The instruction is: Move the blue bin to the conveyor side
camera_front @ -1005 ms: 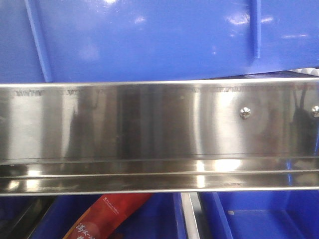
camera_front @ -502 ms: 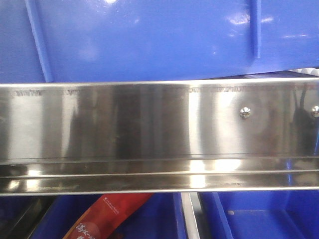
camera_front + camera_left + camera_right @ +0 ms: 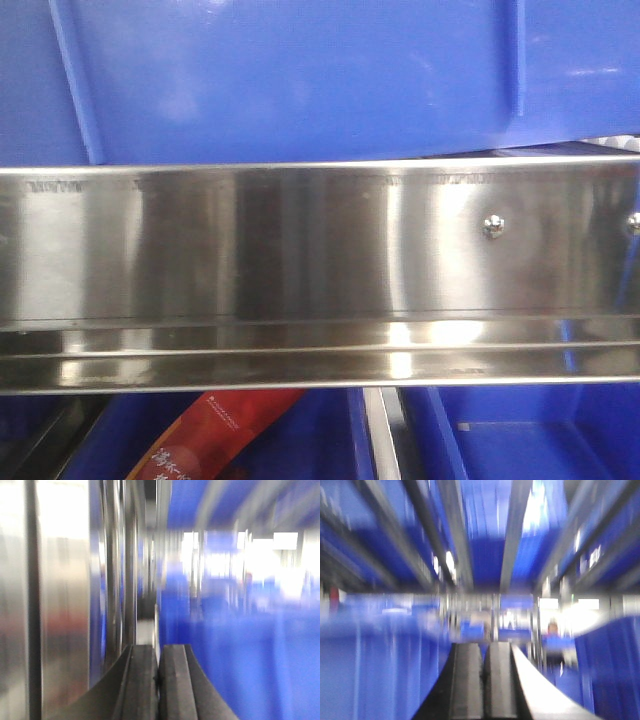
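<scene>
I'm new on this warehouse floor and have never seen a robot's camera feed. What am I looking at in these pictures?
It is a two-armed robot on a mobile base. The front camera sits close to a shiny steel rail; the blue bin is above it, lower bins below, one with a red packet. The other two pictures come from wrist cameras, both blurred. The left tool and right tool, dark at the bottom, are shut, with nothing visibly held.

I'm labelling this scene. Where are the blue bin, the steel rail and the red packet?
blue bin (image 3: 300,80), front-facing view, on its smooth wall.
steel rail (image 3: 300,240), front-facing view, on its flat face.
red packet (image 3: 215,435), front-facing view, on its printed middle.
</scene>
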`<state>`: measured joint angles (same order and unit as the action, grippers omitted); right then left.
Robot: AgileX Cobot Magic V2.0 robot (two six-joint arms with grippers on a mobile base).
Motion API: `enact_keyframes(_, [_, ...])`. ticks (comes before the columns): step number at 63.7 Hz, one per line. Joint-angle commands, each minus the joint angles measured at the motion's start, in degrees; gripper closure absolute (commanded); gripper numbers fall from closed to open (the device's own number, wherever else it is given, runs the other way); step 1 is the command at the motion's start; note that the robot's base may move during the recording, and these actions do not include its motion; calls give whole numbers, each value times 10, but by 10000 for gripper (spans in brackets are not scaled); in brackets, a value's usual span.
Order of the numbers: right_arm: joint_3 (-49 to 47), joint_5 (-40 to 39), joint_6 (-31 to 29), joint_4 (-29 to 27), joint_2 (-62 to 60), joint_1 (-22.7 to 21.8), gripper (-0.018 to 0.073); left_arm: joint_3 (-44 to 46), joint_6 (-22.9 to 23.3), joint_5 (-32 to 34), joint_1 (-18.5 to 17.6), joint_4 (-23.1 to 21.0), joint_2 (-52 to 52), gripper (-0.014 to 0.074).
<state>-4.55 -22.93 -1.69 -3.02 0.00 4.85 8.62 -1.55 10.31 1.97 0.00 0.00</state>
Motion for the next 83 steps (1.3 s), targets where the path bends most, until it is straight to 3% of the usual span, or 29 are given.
enact_keyframes(1, [-70, 17, -4, 3, 0, -2, 647, 77, 2, -18, 1, 4, 0, 603])
enact_keyframes(13, [-284, 266, -4, 3, 53, -2, 647, 264, 2, -219, 1, 6, 71, 603])
enact_keyframes(30, [-599, 612, -4, 3, 308, -2, 647, 501, 2, -509, 1, 5, 296, 603])
enact_keyframes(35, [-662, 702, -4, 3, 375, -2, 647, 550, 2, -550, 1, 0, 350, 603])
enact_keyframes(40, [-716, 771, -4, 3, 431, -2, 647, 574, 2, -551, 1, 0, 389, 603])
enact_keyframes(50, [-773, 792, -4, 3, 507, -2, 647, 585, 2, -540, 1, 0, 434, 603])
enact_keyframes(65, [-779, 770, -4, -13, 554, -2, 647, 585, 2, -528, 1, 0, 484, 603])
enact_keyframes(70, [-779, 746, -4, -21, 564, -2, 647, 592, 2, -528, 1, -23, 508, 603])
enact_keyframes(76, [-786, 736, -4, -27, 573, -2, 647, 628, 3, -553, 1, -59, 551, 603])
enact_keyframes(83, [-816, 799, -4, -27, 596, -2, 647, 684, 3, -621, 1, -63, 611, 603])
